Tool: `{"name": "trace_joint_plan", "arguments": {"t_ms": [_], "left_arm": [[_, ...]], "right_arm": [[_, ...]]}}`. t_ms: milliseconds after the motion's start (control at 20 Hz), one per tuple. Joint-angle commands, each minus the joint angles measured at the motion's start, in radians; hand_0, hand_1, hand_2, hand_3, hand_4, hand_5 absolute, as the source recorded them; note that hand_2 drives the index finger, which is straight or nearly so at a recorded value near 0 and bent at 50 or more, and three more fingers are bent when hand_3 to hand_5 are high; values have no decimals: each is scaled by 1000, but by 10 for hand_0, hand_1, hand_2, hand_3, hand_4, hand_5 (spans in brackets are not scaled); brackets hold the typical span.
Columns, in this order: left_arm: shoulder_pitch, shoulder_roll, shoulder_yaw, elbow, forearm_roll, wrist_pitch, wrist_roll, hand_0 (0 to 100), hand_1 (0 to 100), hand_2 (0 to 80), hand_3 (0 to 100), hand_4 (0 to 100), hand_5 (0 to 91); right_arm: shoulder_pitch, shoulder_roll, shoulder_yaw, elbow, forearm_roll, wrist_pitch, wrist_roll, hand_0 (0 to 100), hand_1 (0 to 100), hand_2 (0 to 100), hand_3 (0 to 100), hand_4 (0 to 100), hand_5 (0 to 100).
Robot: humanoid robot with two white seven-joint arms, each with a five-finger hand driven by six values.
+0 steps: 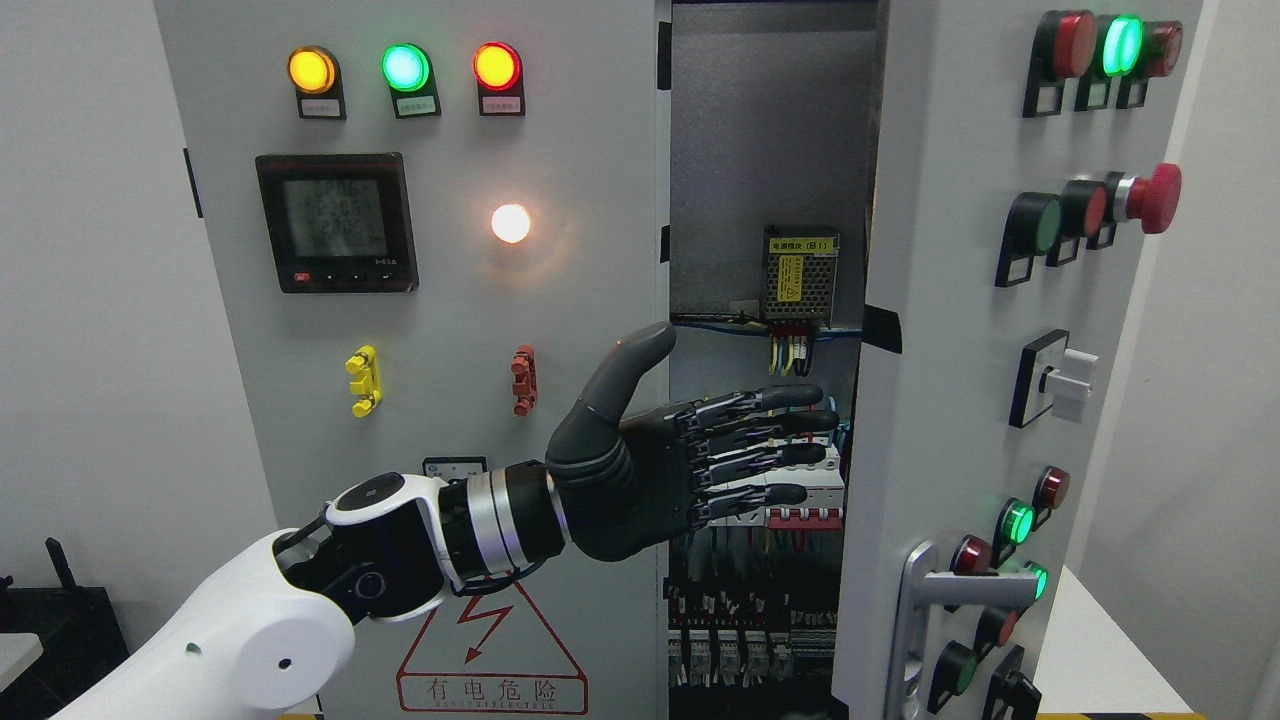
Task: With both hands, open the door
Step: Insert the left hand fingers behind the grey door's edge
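A: Head view: the left hand is flat, fingers straight and spread, holding nothing, reaching into the gap between the left door and the right door. The right door already stands ajar at the picture's right; its handle is untouched.

B: Risk?

A: The fingertips point at the breakers and wiring inside (live, judging by the lit lamps). Pushing deeper could snag a wire or trip a switch. A flat palm may also slip off the door edge. The right hand isn't in view.
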Motion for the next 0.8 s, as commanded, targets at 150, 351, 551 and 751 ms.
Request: {"name": "trace_joint_plan", "arguments": {"t_ms": [150,351,551,751], "left_arm": [[-9,-188,84,44,1,-2,2,0,0,0,0,32,0],[-16,-192,96,42,3,-2,2,0,0,0,0,32,0],[-17,-204,116,42,5,23,1,0,0,0,0,32,0],[-14,-235,119,42,-3,40,1,0,0,0,0,32,0]], "right_arm": [[0,0,0,0,0,0,0,0,0,0,0,0,0],[0,0,0,0,0,0,0,0,0,0,0,0,0],[0,0,0,0,0,0,0,0,0,0,0,0,0],[0,0,0,0,0,-1,0,0,0,0,0,0,0]]}}
